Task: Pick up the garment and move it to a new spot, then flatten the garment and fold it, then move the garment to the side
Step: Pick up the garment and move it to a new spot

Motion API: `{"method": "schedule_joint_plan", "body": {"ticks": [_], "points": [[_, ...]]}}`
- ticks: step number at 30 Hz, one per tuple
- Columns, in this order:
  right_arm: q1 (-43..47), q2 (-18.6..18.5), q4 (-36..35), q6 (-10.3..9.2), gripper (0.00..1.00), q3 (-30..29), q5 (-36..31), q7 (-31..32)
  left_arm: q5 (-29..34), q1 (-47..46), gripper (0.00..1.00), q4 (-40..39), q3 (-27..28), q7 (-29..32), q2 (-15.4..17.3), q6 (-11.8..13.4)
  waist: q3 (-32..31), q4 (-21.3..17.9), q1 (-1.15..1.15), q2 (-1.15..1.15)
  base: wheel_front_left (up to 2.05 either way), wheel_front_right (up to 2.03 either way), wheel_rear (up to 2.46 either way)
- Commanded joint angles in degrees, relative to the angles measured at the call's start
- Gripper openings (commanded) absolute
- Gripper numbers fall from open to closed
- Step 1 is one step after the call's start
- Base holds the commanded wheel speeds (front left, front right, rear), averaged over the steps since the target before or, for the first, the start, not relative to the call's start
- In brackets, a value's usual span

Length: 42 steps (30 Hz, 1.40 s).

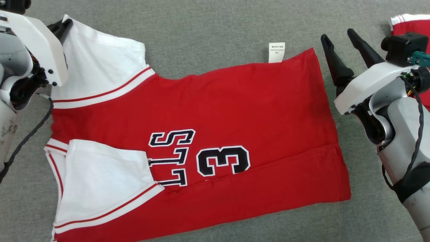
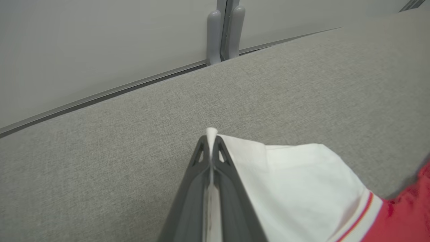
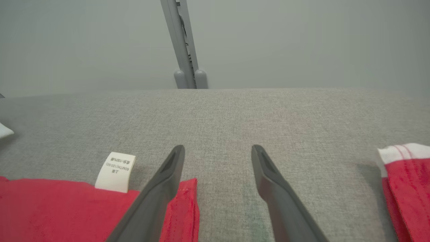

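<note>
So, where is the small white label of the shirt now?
In the head view, the white label sticks out from the far edge of the red shirt, right of centre, just left of the right gripper.

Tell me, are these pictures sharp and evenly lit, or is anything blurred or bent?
Head view: soft even light, jersey crisp. Left wrist view: left end effector near the lens looks soft. Right wrist view: far table edge bows; label sharp.

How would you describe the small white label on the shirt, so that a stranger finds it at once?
On the grey surface lies a large red shirt with the number 3. At its far edge, near the right-hand corner, a small white label sticks out onto the grey. Unlike the big white sleeves, it is tiny, rectangular and carries printed text.
</note>
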Motion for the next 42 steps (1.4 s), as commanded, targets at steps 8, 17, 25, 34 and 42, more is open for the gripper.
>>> {"method": "schedule_joint_plan", "body": {"ticks": [8, 17, 25, 34, 42], "points": [[2.68, -4.91, 1.56, -0.02, 1.00, 4.52, 7.67, 7.66, -3.38, 3.80, 0.00, -5.29, -2.10, -4.89, -0.97, -0.06, -4.53, 6.66, 0.00, 0.00, 0.00, 0.00, 0.00], [2.96, -8.71, 4.21, -0.02, 1.00, 6.82, 13.24, 12.37, -4.75, 6.86, 0.00, -9.01, -3.76, -6.43, -1.15, -0.06, -5.66, 9.86, 0.00, 0.00, 0.00, 0.00, 0.00], [2.08, -9.93, 6.25, -0.02, 1.00, 8.94, 16.82, 15.57, -5.04, 7.66, 0.00, -10.49, -4.01, -6.89, -1.18, 0.01, -5.14, 11.59, 0.00, 0.00, 0.00, 0.00, 0.00], [-0.58, -11.37, 6.41, -0.03, 0.00, 10.52, 18.33, 12.81, -4.41, 6.23, 0.00, -9.97, -3.56, -7.79, -0.61, 0.75, -4.07, 11.11, 0.00, 0.00, 0.00, 0.00, 0.00], [-4.30, -12.34, 7.92, -0.07, 0.00, 11.44, 15.24, 7.12, -2.35, 2.55, 0.00, -6.00, -3.04, -10.16, -1.22, 2.31, -2.18, 10.19, 0.00, 0.00, 0.00, 0.00, 0.00]]}}
